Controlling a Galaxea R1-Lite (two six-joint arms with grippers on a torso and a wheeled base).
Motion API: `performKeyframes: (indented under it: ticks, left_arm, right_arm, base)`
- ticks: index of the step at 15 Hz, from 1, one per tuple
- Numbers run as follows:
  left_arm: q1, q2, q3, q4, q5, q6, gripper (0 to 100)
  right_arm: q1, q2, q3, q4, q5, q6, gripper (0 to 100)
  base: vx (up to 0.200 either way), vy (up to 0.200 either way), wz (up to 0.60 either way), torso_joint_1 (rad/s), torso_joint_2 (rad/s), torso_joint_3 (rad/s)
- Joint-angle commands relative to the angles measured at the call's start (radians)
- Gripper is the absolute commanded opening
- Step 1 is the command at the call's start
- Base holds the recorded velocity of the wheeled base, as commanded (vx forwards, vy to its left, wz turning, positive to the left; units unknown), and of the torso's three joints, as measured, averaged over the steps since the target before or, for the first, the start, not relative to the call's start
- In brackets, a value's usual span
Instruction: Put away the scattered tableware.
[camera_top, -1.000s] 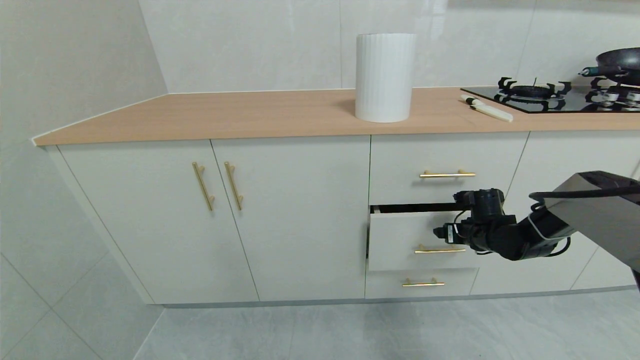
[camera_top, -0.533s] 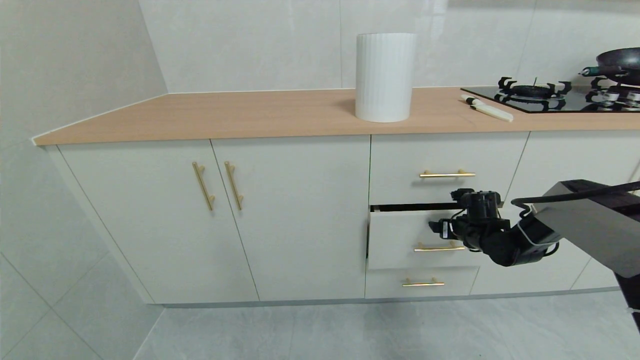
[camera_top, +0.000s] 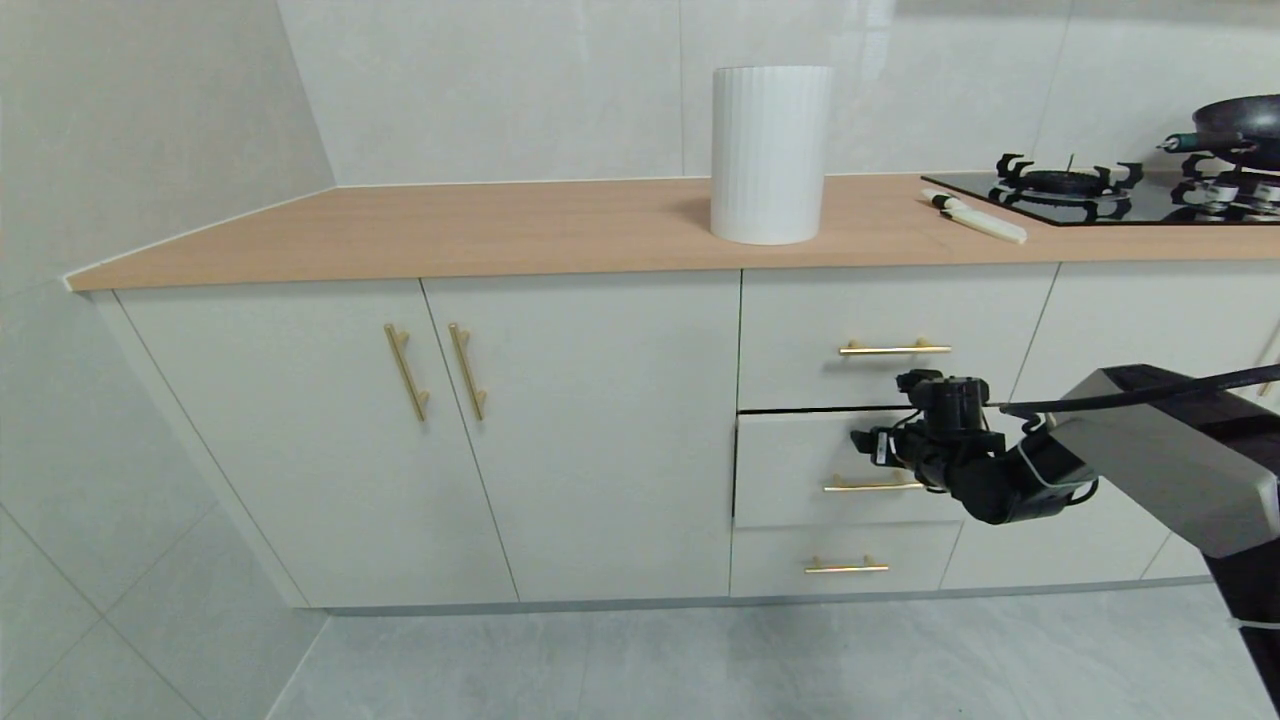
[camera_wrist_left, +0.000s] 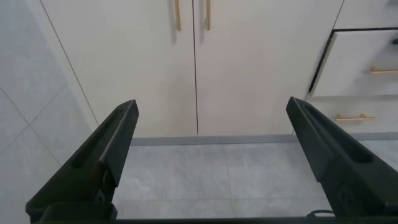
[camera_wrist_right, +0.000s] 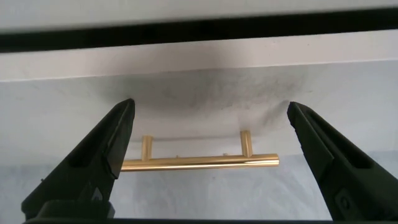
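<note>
One utensil (camera_top: 973, 217) left on counter (camera_top: 500, 225); middle drawer (camera_top: 790, 465) nearly shut, right gripper (camera_wrist_right: 209, 107) splayed at its front; left gripper (camera_wrist_left: 211, 104) splayed, empty.

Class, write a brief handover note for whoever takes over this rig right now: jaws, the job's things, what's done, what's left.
Left gripper: jaws open, empty, low before the cabinet doors.
Right gripper: jaws open, empty, close to the front of the middle drawer, above its gold handle.
Done: drawer almost shut, thin dark gap along its top.
White utensil lies on the counter beside the hob.
Left: shut the drawer fully; the utensil probably needs stowing.
</note>
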Motion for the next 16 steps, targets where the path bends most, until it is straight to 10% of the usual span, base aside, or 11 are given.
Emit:
performKeyframes:
  ticks: [1,16]
  left_arm:
    - [0.000,0.000,0.000,0.000,0.000,0.000,100]
    - [0.000,0.000,0.000,0.000,0.000,0.000,100]
  right_arm:
    - [-0.007,0.018,-0.028,0.000,0.000,0.006,100]
    - [-0.024,0.060,-0.114,0.002,-0.045,0.022,100]
  base:
    - [0.000,0.000,0.00,0.000,0.00,0.000]
    - [0.000,0.000,0.00,0.000,0.00,0.000]
